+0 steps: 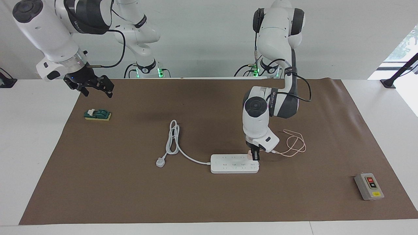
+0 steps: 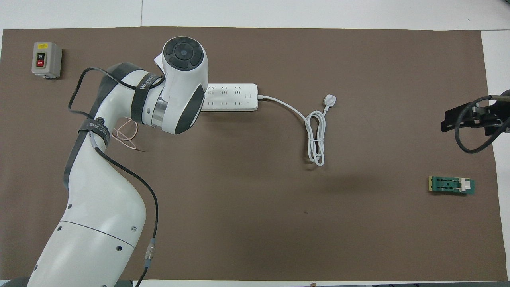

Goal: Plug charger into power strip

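The white power strip (image 1: 233, 164) lies flat on the brown mat, also in the overhead view (image 2: 233, 97). My left gripper (image 1: 254, 155) points straight down over the strip's end toward the left arm's end of the table. It is shut on the pale-pink charger (image 1: 249, 154), which sits on the strip's top face at the row of sockets nearer to the robots. The charger's thin pink cable (image 1: 294, 145) loops on the mat beside the strip and shows in the overhead view (image 2: 125, 133). In the overhead view the left arm's wrist hides the gripper and charger. My right gripper (image 1: 94, 86) waits open in the air.
The strip's thick white cord ends in a white three-pin plug (image 1: 160, 162) on the mat. A grey box with red and black buttons (image 1: 369, 186) stands at the left arm's end. A green and yellow block (image 1: 98, 115) lies below the right gripper.
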`<state>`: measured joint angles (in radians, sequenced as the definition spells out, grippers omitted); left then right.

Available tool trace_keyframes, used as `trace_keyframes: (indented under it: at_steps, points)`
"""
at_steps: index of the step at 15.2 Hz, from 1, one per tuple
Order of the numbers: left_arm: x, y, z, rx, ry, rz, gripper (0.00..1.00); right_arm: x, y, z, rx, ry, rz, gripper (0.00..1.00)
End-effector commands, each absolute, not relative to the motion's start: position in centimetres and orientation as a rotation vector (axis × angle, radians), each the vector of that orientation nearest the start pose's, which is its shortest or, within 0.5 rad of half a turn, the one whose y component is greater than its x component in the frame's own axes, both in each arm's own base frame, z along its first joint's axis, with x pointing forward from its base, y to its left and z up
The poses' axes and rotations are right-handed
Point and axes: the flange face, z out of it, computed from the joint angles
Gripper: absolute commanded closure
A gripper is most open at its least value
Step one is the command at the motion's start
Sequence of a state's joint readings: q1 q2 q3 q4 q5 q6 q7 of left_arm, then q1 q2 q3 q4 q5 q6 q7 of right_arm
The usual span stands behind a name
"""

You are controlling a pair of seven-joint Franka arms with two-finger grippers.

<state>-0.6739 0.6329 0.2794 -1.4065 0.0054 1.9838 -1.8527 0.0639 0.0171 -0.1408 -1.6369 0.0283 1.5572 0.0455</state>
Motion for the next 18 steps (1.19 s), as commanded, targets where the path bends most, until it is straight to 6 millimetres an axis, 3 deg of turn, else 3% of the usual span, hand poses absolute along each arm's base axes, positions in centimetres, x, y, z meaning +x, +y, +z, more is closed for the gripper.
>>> trace_keyframes:
  at_steps: [1,4,9,12,18]
  points:
    - [64.0,-30.4,33.4,-2.313,-1.941,-0.113,0.07,54.9,-4.0,58.6,-3.111,0.168,0.143,0.00]
    - [64.3,-29.4,37.2,-2.379,-1.947,-0.107,0.04,54.9,-4.0,58.7,-3.111,0.168,0.140,0.00]
    - [64.5,-24.3,45.2,-2.505,-1.877,-0.103,0.00,54.9,-4.0,58.7,-3.111,0.168,0.140,0.00]
    - [64.6,-21.5,48.3,-2.642,-1.715,-0.110,0.00,54.9,-4.0,58.7,-3.111,0.168,0.140,0.00]
    - [64.5,-12.0,53.4,-2.914,-1.216,-0.112,0.00,54.9,-4.0,58.7,-3.111,0.168,0.140,0.00]
